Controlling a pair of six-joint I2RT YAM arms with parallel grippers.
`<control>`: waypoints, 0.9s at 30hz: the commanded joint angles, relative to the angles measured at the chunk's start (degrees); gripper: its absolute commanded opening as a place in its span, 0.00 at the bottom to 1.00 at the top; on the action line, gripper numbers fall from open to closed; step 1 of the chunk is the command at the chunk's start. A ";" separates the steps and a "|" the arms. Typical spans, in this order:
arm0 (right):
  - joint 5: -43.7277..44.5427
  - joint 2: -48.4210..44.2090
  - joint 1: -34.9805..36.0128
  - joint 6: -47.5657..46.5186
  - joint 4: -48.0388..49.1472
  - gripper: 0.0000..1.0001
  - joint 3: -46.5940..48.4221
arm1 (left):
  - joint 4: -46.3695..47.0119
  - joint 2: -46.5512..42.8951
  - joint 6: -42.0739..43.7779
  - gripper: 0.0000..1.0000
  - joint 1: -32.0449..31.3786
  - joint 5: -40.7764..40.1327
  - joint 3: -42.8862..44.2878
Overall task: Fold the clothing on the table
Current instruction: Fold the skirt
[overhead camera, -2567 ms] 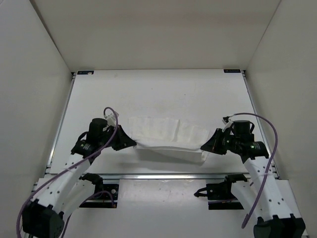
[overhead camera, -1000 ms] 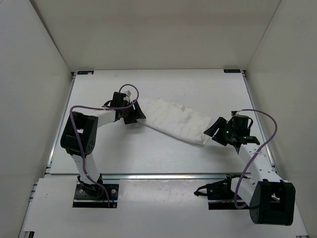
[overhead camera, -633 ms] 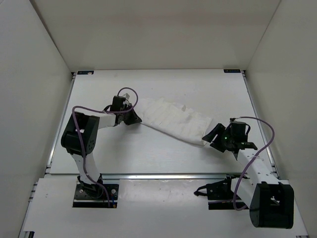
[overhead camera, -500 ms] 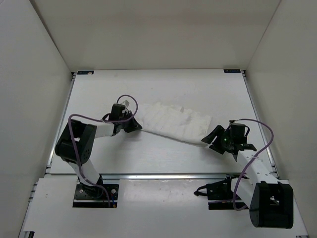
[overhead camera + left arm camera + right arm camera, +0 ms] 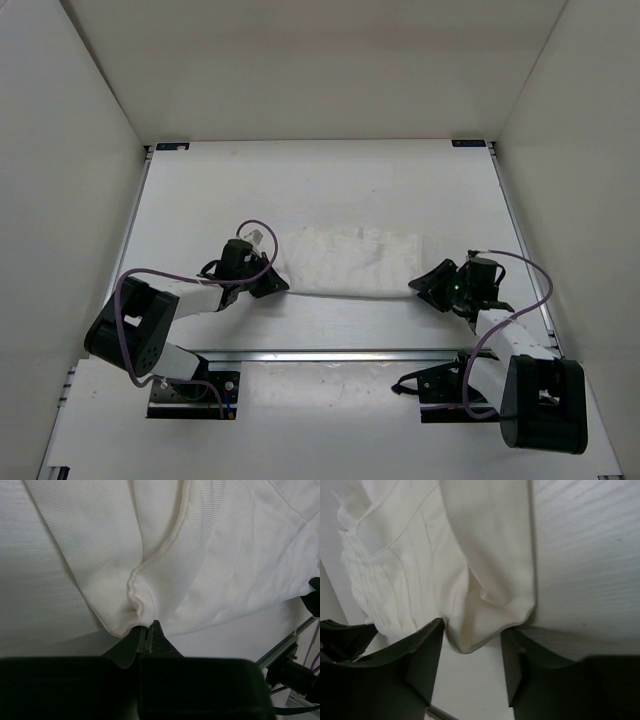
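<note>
The clothing, a thin white ribbed garment, lies as a wide, roughly level band on the table. My left gripper sits at its left end. In the left wrist view the gripper is shut on a puckered fold of the clothing at its near edge. My right gripper is at the right end. In the right wrist view the gripper stands open, with a rounded corner of the clothing hanging between the fingers; the left finger touches the fabric.
White walls enclose the table on three sides. A metal rail runs along the near edge, just behind both grippers, with the arm bases below it. Black corner brackets mark the far corners.
Both arms have come down toward the table, and the clothing has swung from a slant to lie level. The left gripper has shut on the fabric's edge. The right jaws have opened and are now closing.
</note>
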 commanded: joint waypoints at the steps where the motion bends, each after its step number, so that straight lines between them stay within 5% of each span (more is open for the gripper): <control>1: 3.12 -2.85 -1.55 1.59 0.34 0.42 -3.29 | -1.54 -1.92 0.47 0.00 -0.01 -1.11 -1.74; 4: 4.36 -3.40 -2.78 -0.50 0.33 0.12 -2.07 | -0.57 -1.14 0.73 0.00 0.25 -1.11 -2.45; 6: 4.01 -2.78 -3.13 -2.08 0.07 0.01 -0.32 | 0.74 0.00 0.47 0.00 -0.62 -1.37 -2.62; 11: 3.46 0.12 1.25 -8.06 -2.90 0.00 8.38 | 3.91 2.20 -0.23 0.00 -1.41 -1.82 -3.24; 17: 4.54 8.81 14.43 -16.06 -10.38 0.00 27.19 | 6.64 2.74 -1.90 0.00 -2.29 -3.22 -4.38; 27: 5.42 23.84 36.67 -18.00 -6.44 0.00 42.93 | 6.90 0.89 -2.69 0.00 -2.47 -4.53 -5.26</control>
